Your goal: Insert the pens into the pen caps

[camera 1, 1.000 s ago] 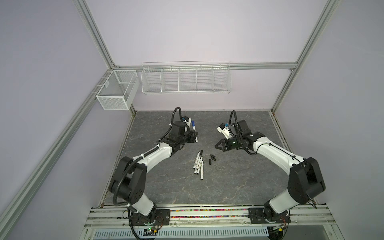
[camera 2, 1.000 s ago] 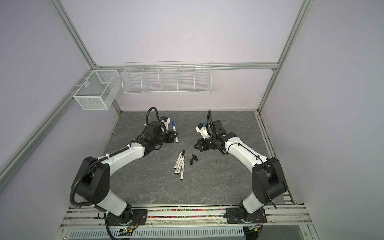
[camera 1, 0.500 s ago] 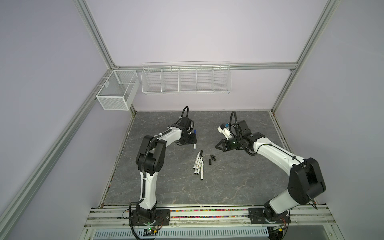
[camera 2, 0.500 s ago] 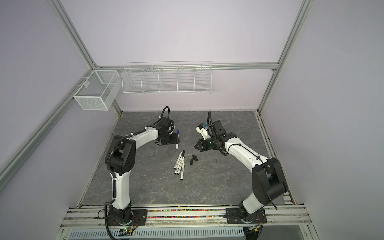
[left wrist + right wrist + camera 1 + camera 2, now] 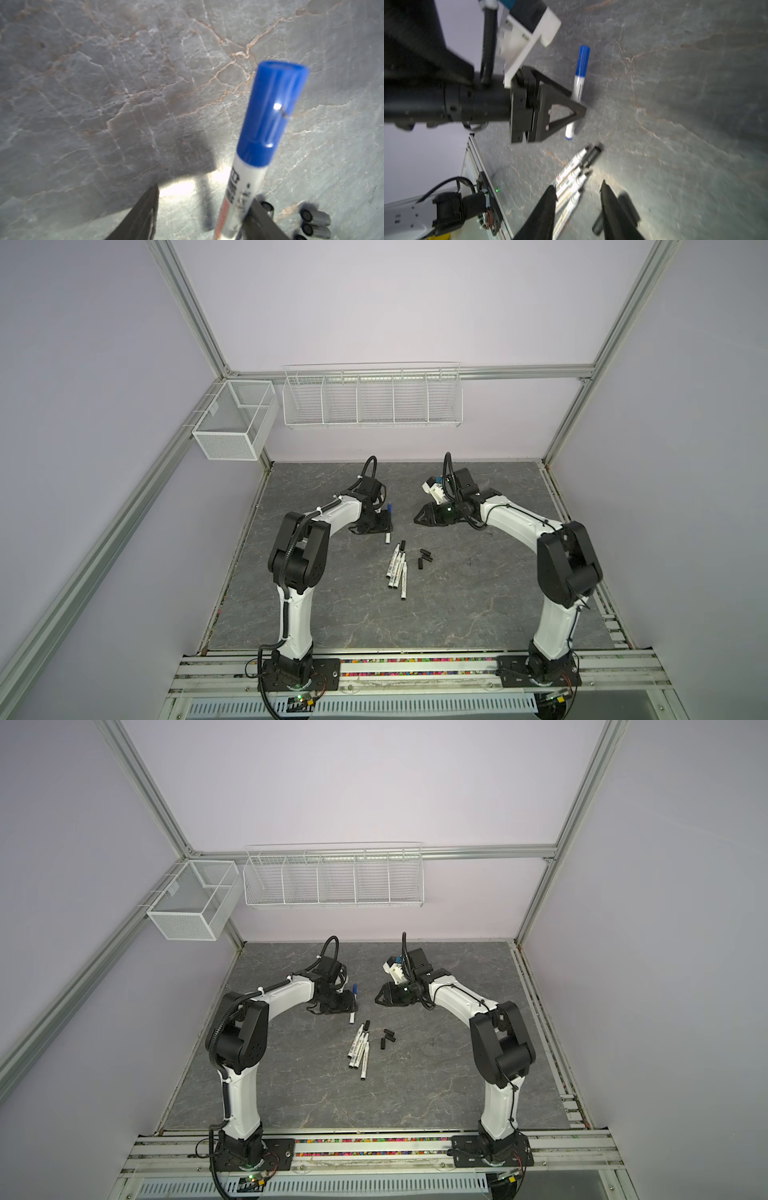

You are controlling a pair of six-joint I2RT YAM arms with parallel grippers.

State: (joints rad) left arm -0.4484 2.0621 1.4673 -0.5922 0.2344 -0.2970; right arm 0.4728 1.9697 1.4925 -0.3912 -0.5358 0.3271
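A white pen (image 5: 388,524) with a blue cap (image 5: 272,112) on it lies on the grey table between the jaws of my left gripper (image 5: 376,526), which is open. The barrel (image 5: 239,195) rests against one finger only. Several white pens (image 5: 397,570) lie side by side at mid-table, seen in both top views (image 5: 359,1048). One of them wears a black cap (image 5: 591,155). Three loose black pen caps (image 5: 424,558) lie just right of them. My right gripper (image 5: 417,519) hovers behind them, open, with nothing between its fingers (image 5: 578,186).
A white wire shelf (image 5: 372,396) hangs on the back wall above the table, and a mesh basket on the left wall. Metal rails (image 5: 415,668) run along the front edge. My two grippers face each other a short way apart.
My left gripper lowered the blue-capped pen to the table and opened; its elbow sank and moved forward. My right gripper, shut before, now stands open; that arm has moved closer to the left one.
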